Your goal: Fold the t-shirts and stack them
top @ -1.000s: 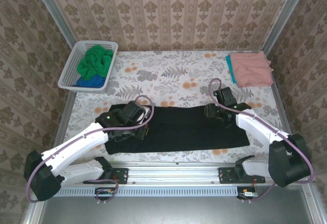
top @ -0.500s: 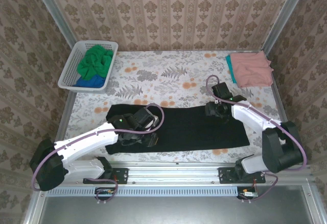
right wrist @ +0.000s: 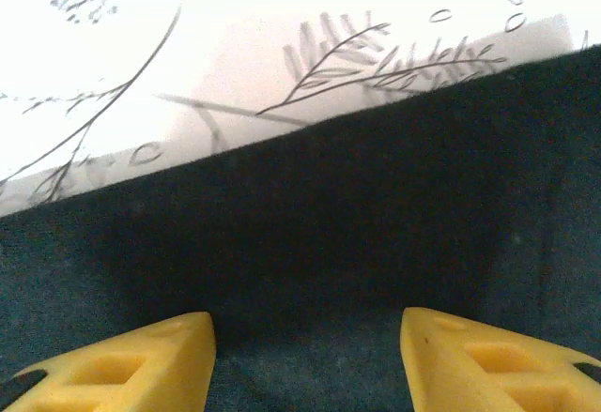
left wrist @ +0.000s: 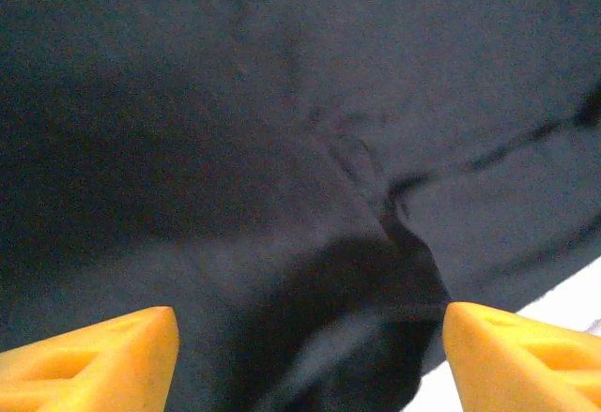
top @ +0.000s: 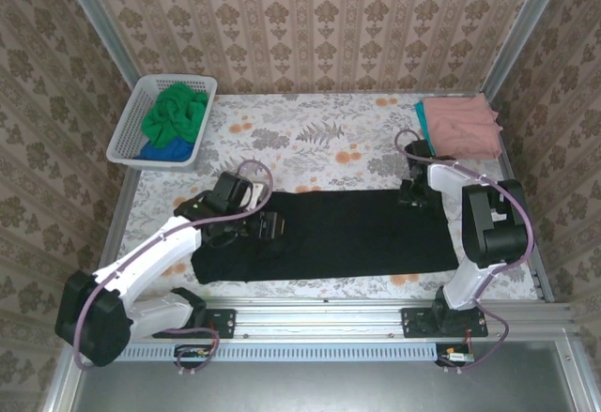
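The black t-shirt (top: pixel 357 234) lies spread as a long flat band across the near half of the table. My left gripper (top: pixel 267 227) hovers over its left part, open. In the left wrist view the orange fingertips (left wrist: pixel 141 337) stand wide apart above creased black cloth (left wrist: pixel 282 130), and the left gripper (left wrist: pixel 308 328) grips nothing. My right gripper (top: pixel 413 194) is at the shirt's far right edge, also open. In the right wrist view the right gripper (right wrist: pixel 307 329) sits over the black hem (right wrist: pixel 310 206). The green t-shirt (top: pixel 177 112) and blue t-shirt (top: pixel 164 152) lie in the basket. The salmon pink t-shirt (top: pixel 462 126) rests folded on the teal one (top: pixel 423 123).
The white lattice basket (top: pixel 127 140) stands at the back left corner. The folded stack sits at the back right, close to the metal frame post (top: pixel 521 27). The floral tablecloth (top: pixel 310 144) stretches between them. A rail (top: pixel 319 313) runs along the near edge.
My left gripper has opened and let go of the black cloth, shifting a little towards the back of the table. The right gripper has drawn back towards the shirt's far right edge.
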Controlling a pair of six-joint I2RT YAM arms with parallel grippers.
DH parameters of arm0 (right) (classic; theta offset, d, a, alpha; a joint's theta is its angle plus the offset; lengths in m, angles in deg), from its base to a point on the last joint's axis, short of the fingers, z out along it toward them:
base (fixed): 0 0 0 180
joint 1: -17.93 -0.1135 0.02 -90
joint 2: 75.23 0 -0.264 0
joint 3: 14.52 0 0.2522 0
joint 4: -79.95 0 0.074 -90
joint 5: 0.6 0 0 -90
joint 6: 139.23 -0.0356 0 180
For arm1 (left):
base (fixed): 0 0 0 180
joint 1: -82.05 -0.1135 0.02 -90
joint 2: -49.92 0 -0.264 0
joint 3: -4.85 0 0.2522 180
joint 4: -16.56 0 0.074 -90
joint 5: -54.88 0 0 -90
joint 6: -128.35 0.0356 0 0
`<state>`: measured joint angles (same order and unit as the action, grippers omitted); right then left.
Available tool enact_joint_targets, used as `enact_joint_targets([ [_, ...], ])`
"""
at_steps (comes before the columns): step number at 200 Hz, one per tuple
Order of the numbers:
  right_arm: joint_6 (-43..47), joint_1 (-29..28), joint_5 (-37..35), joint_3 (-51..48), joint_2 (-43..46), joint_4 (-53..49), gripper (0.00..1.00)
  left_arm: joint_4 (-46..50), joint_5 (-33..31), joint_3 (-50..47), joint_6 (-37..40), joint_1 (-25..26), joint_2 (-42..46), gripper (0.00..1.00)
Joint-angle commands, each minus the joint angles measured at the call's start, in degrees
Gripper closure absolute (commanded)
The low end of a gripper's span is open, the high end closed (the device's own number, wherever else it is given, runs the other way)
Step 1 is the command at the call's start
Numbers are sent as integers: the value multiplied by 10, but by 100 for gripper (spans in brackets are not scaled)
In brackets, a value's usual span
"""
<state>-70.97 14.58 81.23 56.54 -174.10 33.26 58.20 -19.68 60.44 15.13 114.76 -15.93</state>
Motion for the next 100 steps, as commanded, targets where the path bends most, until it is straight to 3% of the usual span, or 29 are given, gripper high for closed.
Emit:
enact_joint_targets([
  [1,-9,35,32,-5,-19,-4,44,-90,12,-29,1,-81,-97,33],
  [15,-10,54,54,-6,-17,2,45,-83,-12,-13,-7,-118,-178,38],
  [39,-2,63,85,-12,-3,12,44,-83,-52,-2,-5,-126,-232,38],
  [77,8,63,94,-40,71,20,41,-36,-81,10,-12,-125,-203,38],
  [100,10,60,98,-73,135,20,38,-9,-113,19,-8,-84,-133,34],
])
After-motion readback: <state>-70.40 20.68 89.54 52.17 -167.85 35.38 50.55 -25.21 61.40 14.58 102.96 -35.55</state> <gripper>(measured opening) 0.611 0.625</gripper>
